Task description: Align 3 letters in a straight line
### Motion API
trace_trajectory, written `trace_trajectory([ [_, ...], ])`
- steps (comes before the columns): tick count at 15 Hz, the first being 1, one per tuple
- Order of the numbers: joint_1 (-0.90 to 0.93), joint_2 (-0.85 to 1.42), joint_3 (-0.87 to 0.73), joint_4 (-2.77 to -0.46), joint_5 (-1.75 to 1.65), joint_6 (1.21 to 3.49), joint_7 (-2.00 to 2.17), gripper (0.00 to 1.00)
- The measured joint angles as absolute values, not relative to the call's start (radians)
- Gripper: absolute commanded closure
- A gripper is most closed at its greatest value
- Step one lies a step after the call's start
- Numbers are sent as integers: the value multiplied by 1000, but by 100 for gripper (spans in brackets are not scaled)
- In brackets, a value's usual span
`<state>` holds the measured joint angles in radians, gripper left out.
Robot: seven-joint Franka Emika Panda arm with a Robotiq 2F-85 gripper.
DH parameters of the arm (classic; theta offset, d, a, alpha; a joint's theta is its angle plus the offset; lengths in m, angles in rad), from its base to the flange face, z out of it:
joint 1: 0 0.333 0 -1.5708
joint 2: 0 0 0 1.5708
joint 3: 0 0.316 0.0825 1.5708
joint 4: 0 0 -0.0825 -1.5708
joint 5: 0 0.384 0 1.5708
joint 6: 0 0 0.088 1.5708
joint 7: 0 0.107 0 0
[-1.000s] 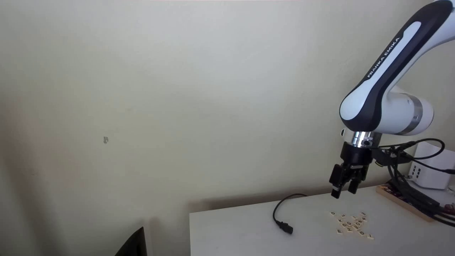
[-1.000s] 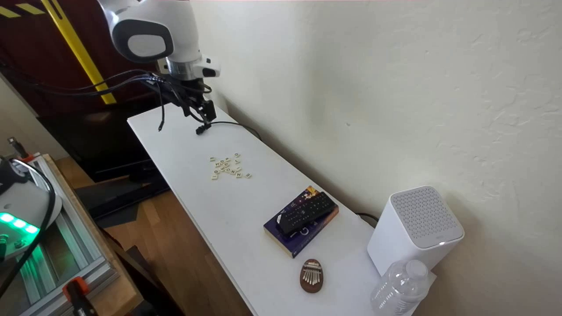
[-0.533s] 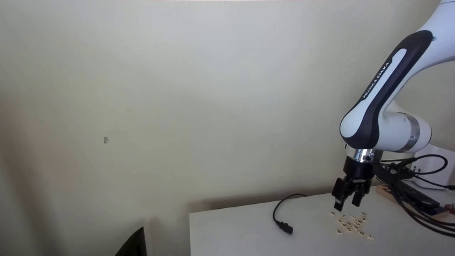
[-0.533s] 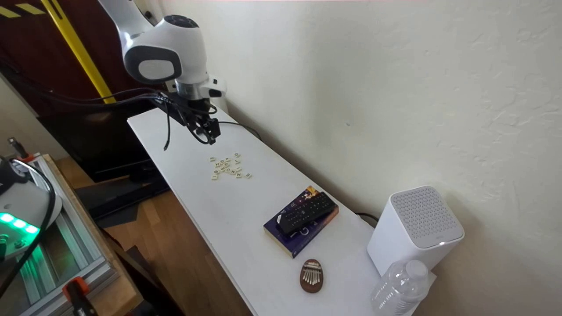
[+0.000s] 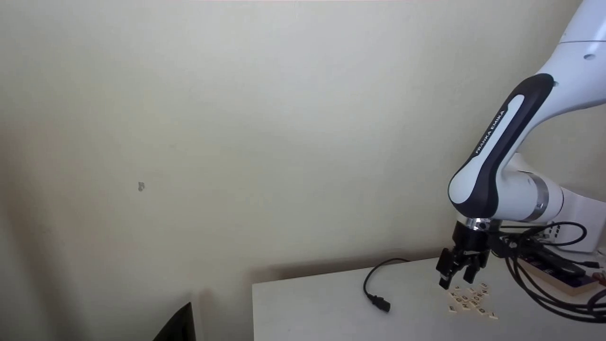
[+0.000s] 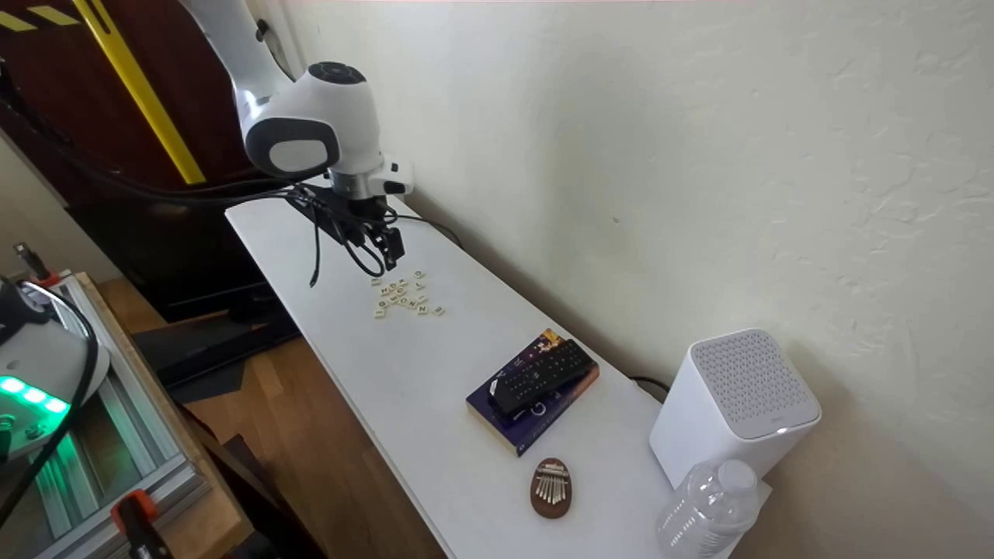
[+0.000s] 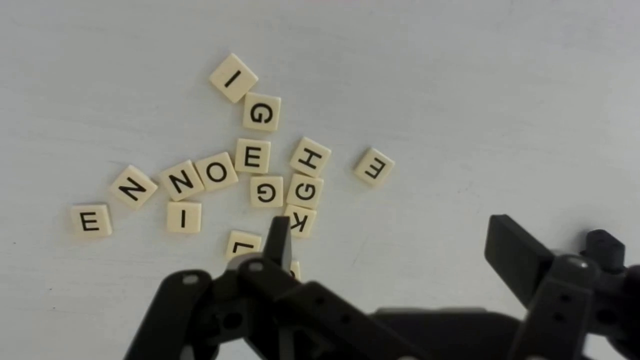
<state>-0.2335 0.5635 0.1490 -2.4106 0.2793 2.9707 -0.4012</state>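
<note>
Pale-tan letters point(image 7: 252, 156): scattered on the desk point(image 6: 411, 373) | pincer point(image 7: 390, 235): spread wide, holding nothing | wrist view: most letters left of its gap; rightmost E point(image 7: 374, 167), turned askew, lines up with it

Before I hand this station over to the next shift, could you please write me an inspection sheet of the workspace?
Surface: white table running alongside a pale wall.
Job's things: letter tiles loosely scattered, some touching; which three to align cannot be told.
Clutter: black remote on a book, brown thumb piano, clear bottle near a white box.
Tool: open, holding nothing, apparently raised above the table.
Cables: black cable with a plug end on the table; black cords hang from the arm.
Surroundings: green-lit unit at a separate wooden bench.
</note>
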Motion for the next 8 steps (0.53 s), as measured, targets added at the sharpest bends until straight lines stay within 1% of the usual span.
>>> trace_trajectory([
  [4,-234,569,150,-2402,275,2971,-398,0],
  [8,-224,578,142,-2402,235,2979,-303,0],
])
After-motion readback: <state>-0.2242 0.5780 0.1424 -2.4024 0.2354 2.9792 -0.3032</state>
